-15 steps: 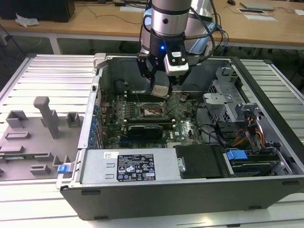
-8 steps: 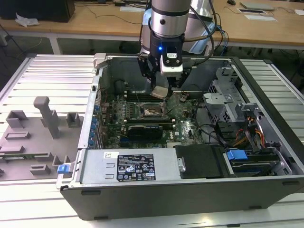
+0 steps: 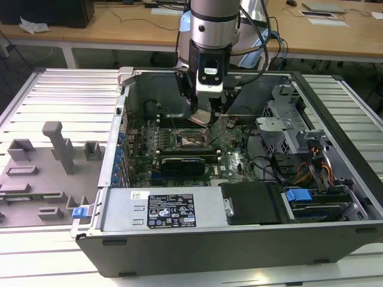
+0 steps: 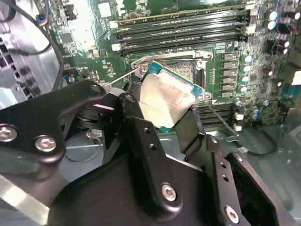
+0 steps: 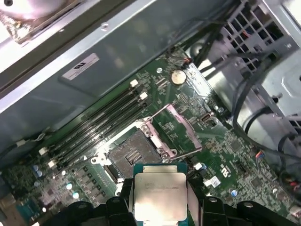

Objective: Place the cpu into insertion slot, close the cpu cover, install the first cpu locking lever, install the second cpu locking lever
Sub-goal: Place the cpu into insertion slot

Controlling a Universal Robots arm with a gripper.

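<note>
A ribbed aluminium table (image 3: 60, 89) is carrying an open computer case (image 3: 239, 257) of grey sheet metal, which is lying on its side with its interior facing up. Blocky matte grey fixtures (image 3: 60, 146) are sitting on the table towards the exterior view's left. Inside the case a green motherboard (image 3: 233, 161) is lying flat, dotted with small components and crossed by long, narrow black memory slots (image 5: 99, 122).

The insertion slot (image 5: 131, 153) is sitting beside those slots, a square socket with a dark frame and a fine-grained contact field in its centre, and it is standing bare. The cpu cover (image 5: 176, 129), a thin metal frame plate with a large window, is swung open, hinged at the socket's right-hand edge in the exterior view.

The arm (image 3: 214, 24), a smooth silver cylinder over a black wrist block, is reaching straight down into the case. Its black gripper (image 4: 164, 117) is hanging above the board, just beside the socket. Its fingers (image 5: 195, 197) are closed in on two opposite edges of the cpu (image 5: 160, 195) and pinching it between them. The chip is a small flat square with a brushed pale silver top on a teal-green base. It is hovering clear of the socket, and in the second wrist view it is tilting rather than lying level.
</note>
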